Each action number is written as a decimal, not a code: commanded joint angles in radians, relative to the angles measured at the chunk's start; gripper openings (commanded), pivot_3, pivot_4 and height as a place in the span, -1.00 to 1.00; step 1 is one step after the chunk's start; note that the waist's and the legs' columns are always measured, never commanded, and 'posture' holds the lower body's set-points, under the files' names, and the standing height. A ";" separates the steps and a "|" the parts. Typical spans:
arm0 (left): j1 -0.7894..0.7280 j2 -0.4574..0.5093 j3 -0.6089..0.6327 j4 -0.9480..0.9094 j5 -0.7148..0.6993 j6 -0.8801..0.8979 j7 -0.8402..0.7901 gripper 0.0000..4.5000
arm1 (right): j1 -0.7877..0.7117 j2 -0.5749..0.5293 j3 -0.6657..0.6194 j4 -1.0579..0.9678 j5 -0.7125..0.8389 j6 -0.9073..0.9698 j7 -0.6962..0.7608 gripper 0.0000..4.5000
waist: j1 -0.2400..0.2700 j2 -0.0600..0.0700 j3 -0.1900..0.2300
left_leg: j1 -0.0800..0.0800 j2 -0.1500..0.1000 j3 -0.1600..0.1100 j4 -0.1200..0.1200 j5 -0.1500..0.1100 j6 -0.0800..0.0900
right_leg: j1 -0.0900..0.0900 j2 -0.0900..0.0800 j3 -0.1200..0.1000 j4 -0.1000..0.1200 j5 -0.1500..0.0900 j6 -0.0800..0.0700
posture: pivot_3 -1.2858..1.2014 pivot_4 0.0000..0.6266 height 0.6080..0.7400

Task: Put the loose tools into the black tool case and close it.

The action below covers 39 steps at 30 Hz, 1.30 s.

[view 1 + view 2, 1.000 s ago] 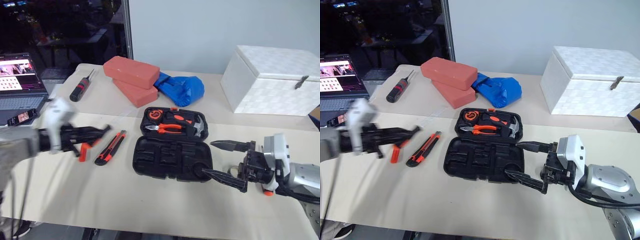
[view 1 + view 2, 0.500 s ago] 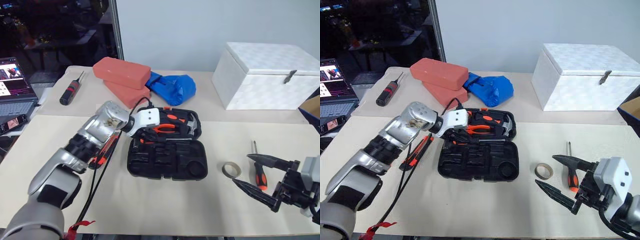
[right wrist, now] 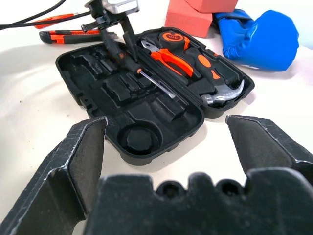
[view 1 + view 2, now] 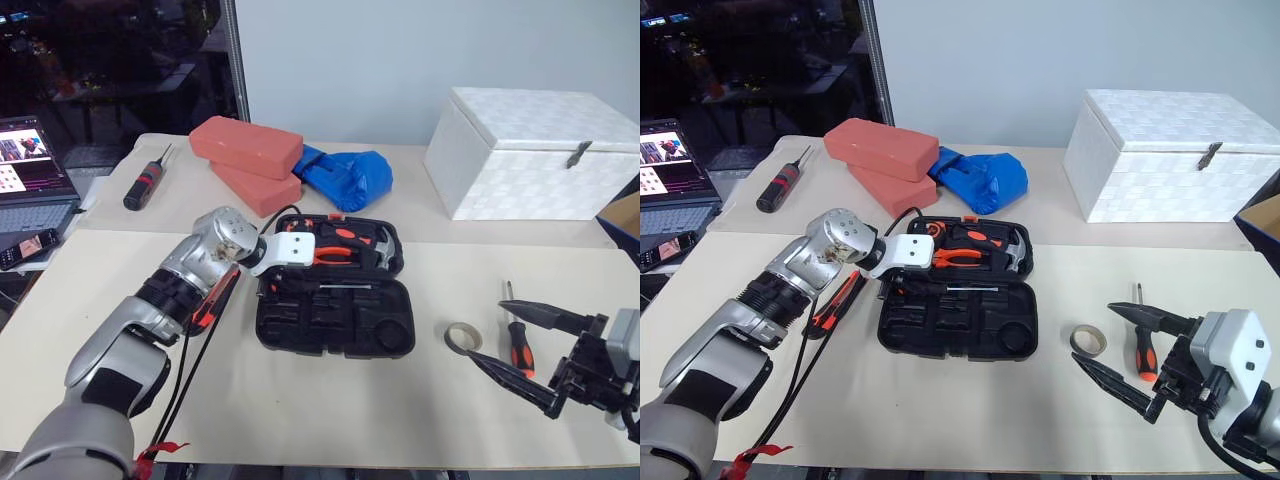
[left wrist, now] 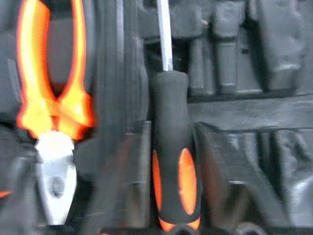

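Left gripper (image 3: 117,41) — fingers parted either side of a slim screwdriver (image 5: 175,161) lying in the black tool case (image 4: 335,318); lift straight clear. Right gripper (image 4: 1137,357) — spread, empty, beside another screwdriver (image 4: 1140,347) and tape roll (image 4: 1088,341).

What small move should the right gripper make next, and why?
Probably ease the right gripper down over the small grey tape roll. Its jaws stand open right beside the roll, which lies loose on the beige table, outside the open black plastic tool case, whose round recess is unfilled.
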State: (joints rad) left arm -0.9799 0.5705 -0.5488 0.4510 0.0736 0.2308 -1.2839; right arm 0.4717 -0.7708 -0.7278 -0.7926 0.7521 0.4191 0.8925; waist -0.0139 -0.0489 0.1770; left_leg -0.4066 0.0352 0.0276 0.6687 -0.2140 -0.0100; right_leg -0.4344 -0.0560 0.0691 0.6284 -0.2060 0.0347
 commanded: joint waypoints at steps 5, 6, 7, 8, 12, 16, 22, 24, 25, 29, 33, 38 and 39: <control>0.068 -0.013 0.298 -0.235 -0.263 0.326 0.019 0.22 | -0.020 -0.008 -0.010 -0.018 0.026 -0.001 -0.010 1.00 | 0.000 0.000 0.000 | -0.003 0.000 -0.001 0.002 0.000 0.000 | 0.000 0.000 0.000 -0.001 0.001 0.001 | 0.03 -0.52 1.00; 0.077 -0.024 0.348 -0.257 -0.302 0.402 0.055 0.22 | -0.022 -0.007 -0.006 -0.019 0.026 -0.001 -0.013 1.00 | 0.000 0.000 0.000 | -0.004 0.000 -0.001 0.002 0.000 0.000 | 0.000 0.000 0.000 -0.001 0.002 0.003 | 0.03 -0.52 1.00; 0.085 -0.042 0.398 -0.278 -0.339 0.475 0.099 0.11 | -0.025 -0.005 -0.002 -0.019 0.026 -0.002 -0.017 1.00 | 0.000 0.000 0.000 | -0.003 0.000 -0.001 0.002 0.000 0.000 | 0.000 0.000 0.000 -0.001 0.002 0.005 | 0.03 -0.52 1.00; 0.105 -0.053 0.431 -0.311 -0.366 0.521 0.132 -0.01 | -0.030 -0.003 0.006 -0.019 0.027 -0.002 -0.025 1.00 | 0.000 0.000 0.000 | -0.003 0.000 -0.001 0.002 0.000 0.000 | 0.000 0.000 0.000 -0.001 0.002 0.006 | 0.03 -0.52 1.00; 0.222 -0.141 0.506 -0.413 -0.382 0.539 0.312 -0.61 | -0.059 0.003 0.052 -0.018 0.012 -0.001 -0.063 1.00 | -0.001 0.001 0.000 | -0.001 0.000 -0.002 0.002 0.000 0.000 | 0.001 0.000 0.000 0.000 0.004 0.008 | 0.03 -0.52 1.00; 0.352 -0.215 0.437 -0.451 -0.285 0.491 0.488 -0.97 | -0.080 0.015 0.089 -0.005 -0.021 0.001 -0.117 1.00 | 0.000 0.001 0.000 | 0.002 -0.001 -0.002 0.002 0.000 0.000 | 0.005 0.000 0.000 -0.001 0.004 0.007 | 0.03 -0.52 1.00; 0.430 -0.187 0.242 -0.390 -0.133 0.462 0.557 -0.97 | -0.055 0.009 0.116 0.050 -0.090 0.010 -0.132 1.00 | 0.000 0.002 -0.003 | 0.007 -0.002 -0.004 0.003 0.000 0.000 | 0.012 0.000 0.000 -0.003 0.000 0.002 | 0.03 -0.52 1.00; 0.434 -0.178 0.207 -0.379 -0.112 0.448 0.551 -0.97 | -0.057 0.002 0.124 0.072 -0.125 0.019 -0.149 1.00 | 0.000 0.005 -0.005 | 0.008 -0.003 -0.003 0.002 0.000 0.000 | 0.013 -0.001 0.000 -0.004 0.000 0.002 | 0.03 -0.52 1.00; 0.430 -0.183 0.219 -0.384 -0.123 0.429 0.547 -0.97 | -0.062 0.002 0.122 0.074 -0.134 0.027 -0.166 1.00 | 0.000 0.006 -0.006 | 0.008 -0.003 -0.003 0.002 0.000 0.000 | 0.013 -0.001 0.000 -0.003 0.000 0.002 | 0.03 -0.52 1.00; 0.432 -0.219 0.358 -0.485 -0.256 0.332 0.510 -0.97 | -0.057 0.028 0.090 0.065 -0.135 0.078 -0.232 1.00 | 0.000 0.008 -0.008 | 0.009 -0.003 -0.004 0.002 0.000 0.000 | 0.012 -0.001 0.000 -0.003 0.000 0.001 | 0.03 -0.52 1.00; 0.454 -0.169 0.449 -0.618 -0.434 0.356 0.356 -0.97 | -0.059 0.001 0.092 0.036 -0.183 0.279 -0.391 1.00 | -0.001 0.008 -0.008 | 0.005 -0.002 -0.004 0.002 0.000 0.000 | 0.009 -0.001 0.000 -0.003 0.000 0.001 | 0.03 -0.52 1.00; 0.451 -0.085 0.487 -0.755 -0.620 0.468 0.241 -0.30 | -0.165 -0.030 0.105 0.094 -0.131 0.553 -0.502 1.00 | -0.003 0.008 -0.008 | 0.002 -0.002 -0.003 0.001 0.000 0.000 | 0.007 -0.001 0.000 -0.004 -0.001 0.001 | 0.03 -0.52 1.00; 0.448 -0.080 0.482 -0.772 -0.636 0.484 0.242 -0.15 | -0.176 -0.033 0.100 0.107 -0.133 0.585 -0.512 1.00 | -0.002 0.009 -0.007 | 0.002 -0.002 -0.003 0.001 0.000 0.000 | 0.007 -0.001 0.000 -0.004 -0.001 0.001 | 0.03 -0.52 1.00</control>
State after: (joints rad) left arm -0.5157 0.4836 -0.0658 -0.2674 -0.5145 0.6883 -1.0225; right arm 0.3127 -0.7851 -0.6040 -0.6894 0.6093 0.9339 0.4134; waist -0.0155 -0.0403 0.1696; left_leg -0.4046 0.0326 0.0242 0.6702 -0.2138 -0.0095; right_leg -0.4271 -0.0573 0.0697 0.6245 -0.2066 0.0359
